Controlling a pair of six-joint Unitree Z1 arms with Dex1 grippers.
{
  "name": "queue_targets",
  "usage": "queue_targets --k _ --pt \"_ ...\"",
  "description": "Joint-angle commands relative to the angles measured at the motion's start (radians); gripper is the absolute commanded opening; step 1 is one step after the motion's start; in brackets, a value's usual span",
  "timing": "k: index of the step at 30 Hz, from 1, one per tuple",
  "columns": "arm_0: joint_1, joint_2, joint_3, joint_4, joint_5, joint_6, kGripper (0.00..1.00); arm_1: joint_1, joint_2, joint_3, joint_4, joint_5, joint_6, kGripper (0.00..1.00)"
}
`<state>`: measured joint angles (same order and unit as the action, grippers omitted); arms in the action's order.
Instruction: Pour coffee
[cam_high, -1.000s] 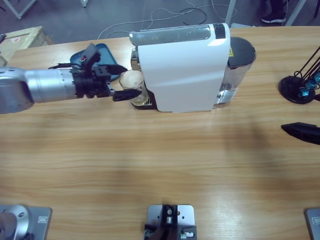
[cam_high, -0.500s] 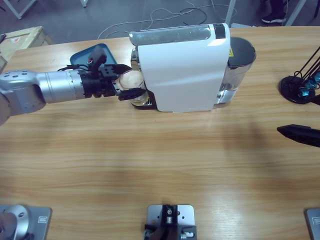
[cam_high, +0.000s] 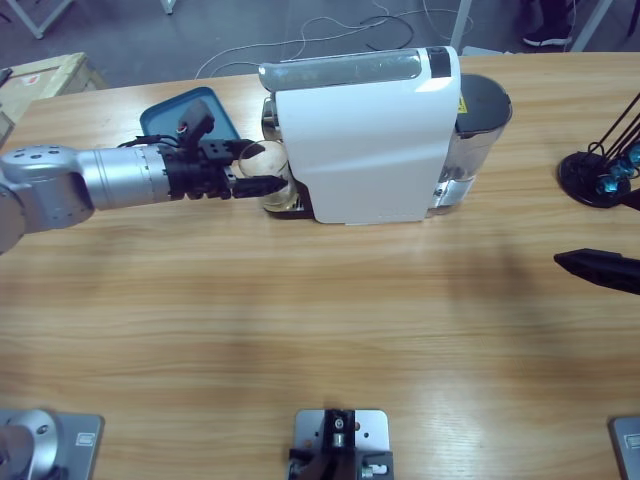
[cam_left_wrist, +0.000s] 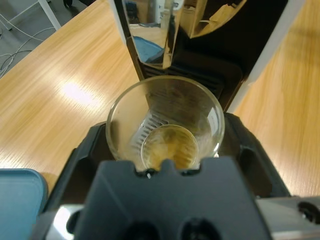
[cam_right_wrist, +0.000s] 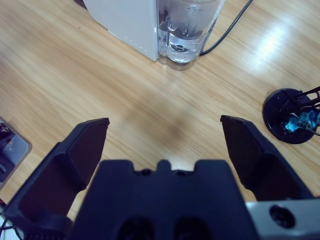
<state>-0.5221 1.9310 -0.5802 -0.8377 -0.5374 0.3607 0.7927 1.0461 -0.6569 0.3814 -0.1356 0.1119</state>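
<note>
Advanced, now pinching glass (cam_left_wrist: 165, 131) of coffee (cam_left_wrist: 169, 148): left hand (cam_high: 262, 170). Right hand (cam_right_wrist: 165, 145) spread. Step: grasping; next, lift clear.

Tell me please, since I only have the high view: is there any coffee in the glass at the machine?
Observer: Yes, the left wrist view shows a shallow layer of coffee at the bottom of the glass.
Operator: Thank you. Is the left gripper around it?
Observer: The left gripper has a black jaw on either side of the glass, close against its walls.
Operator: And is the right gripper carrying anything?
Observer: No, the right gripper is open and empty above bare table.
</note>
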Motion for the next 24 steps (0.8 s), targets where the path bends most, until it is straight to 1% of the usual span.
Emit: queue_targets --k 1,3,5,8,11,14,18,20,24 --pt "0.016 0.04 0.016 -0.012 -0.016 0.007 0.0 0.008 0.024 -0.001 0.011 0.017 0.006 1.0" --pt "0.031 0.022 0.034 -0.014 -0.012 0.005 0.0 0.008 0.025 -0.001 0.011 0.017 0.006 1.0" --pt "0.063 -0.038 0.062 -0.018 0.025 -0.01 0.0 0.007 0.028 -0.001 0.011 0.016 0.006 1.0" --pt "0.146 -0.136 0.089 -0.018 0.119 -0.075 0.0 0.007 0.028 -0.001 0.011 0.013 0.006 1.0" --pt "0.234 -0.168 0.071 -0.018 0.176 -0.153 0.0 0.007 0.03 -0.001 0.011 0.014 0.006 1.0" --pt "0.286 -0.125 0.022 -0.017 0.265 -0.236 0.0 0.007 0.034 -0.001 0.011 0.014 0.006 1.0" --pt "0.308 -0.039 -0.072 0.01 0.354 -0.297 0.0 0.007 0.035 -0.002 0.011 0.014 0.006 1.0" --pt "0.312 0.003 -0.13 0.039 0.383 -0.299 0.0 0.007 0.039 -0.003 0.011 0.014 0.006 1.0" --pt "0.315 0.074 -0.212 0.072 0.384 -0.297 0.0 0.007 0.049 -0.006 0.011 0.016 0.006 1.0"
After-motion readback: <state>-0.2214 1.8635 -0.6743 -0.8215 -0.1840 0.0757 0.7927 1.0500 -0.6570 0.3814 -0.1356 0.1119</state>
